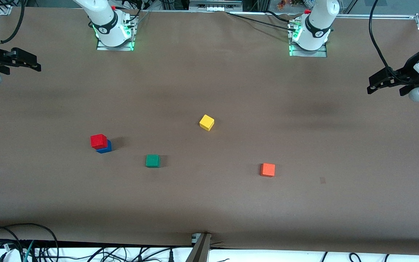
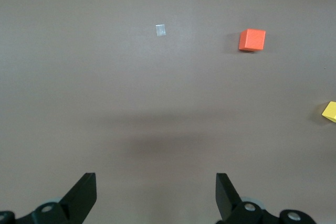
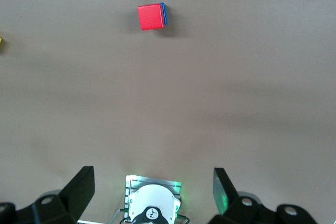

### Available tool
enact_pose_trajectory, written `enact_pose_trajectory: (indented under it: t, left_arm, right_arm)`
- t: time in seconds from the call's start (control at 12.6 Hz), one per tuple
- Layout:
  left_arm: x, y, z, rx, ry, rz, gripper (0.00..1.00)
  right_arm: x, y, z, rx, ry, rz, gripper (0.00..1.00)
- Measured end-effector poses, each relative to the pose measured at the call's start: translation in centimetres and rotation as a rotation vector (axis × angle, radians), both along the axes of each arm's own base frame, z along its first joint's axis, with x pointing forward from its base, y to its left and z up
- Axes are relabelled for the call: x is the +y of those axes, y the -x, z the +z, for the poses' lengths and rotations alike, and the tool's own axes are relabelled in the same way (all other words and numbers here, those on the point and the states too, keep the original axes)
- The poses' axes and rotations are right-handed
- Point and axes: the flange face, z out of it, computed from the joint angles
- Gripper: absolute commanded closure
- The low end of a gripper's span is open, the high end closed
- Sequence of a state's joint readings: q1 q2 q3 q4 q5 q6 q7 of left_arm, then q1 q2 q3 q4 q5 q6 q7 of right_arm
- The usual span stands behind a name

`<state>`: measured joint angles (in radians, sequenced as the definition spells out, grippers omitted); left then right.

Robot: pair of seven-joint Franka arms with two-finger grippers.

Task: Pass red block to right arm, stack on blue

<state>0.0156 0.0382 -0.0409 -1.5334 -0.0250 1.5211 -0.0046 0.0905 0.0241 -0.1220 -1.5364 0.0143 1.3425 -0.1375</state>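
While both arms wait raised at the table's ends, the blocks lie as follows:

- Red block (image 1: 98, 141) — sits on the blue block (image 1: 105, 147), slightly offset so a strip of blue shows at one side; the stack stands toward the right arm's end of the table.
- Green block (image 1: 152, 160) — near the stack, a little nearer the front camera.
- Yellow block (image 1: 206, 122) — mid-table, farther from the front camera than the green.
- Orange block (image 1: 267, 170) — toward the left arm's end, well apart from the others.
- Right gripper (image 3: 153, 190) — over the table's edge at its own end, fingers spread wide, holding nothing.
- Left gripper (image 2: 156, 195) — over its own end, fingers likewise spread apart and empty.
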Motion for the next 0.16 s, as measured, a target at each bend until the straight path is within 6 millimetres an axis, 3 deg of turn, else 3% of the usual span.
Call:
enact_pose_trajectory:
  t: [0.16]
  left_arm:
    - [0.00,0.00,0.00,0.000,0.000,0.000,0.00]
  right_arm:
    - [0.01,-0.48,-0.24,0.002,0.004,0.000,0.00]
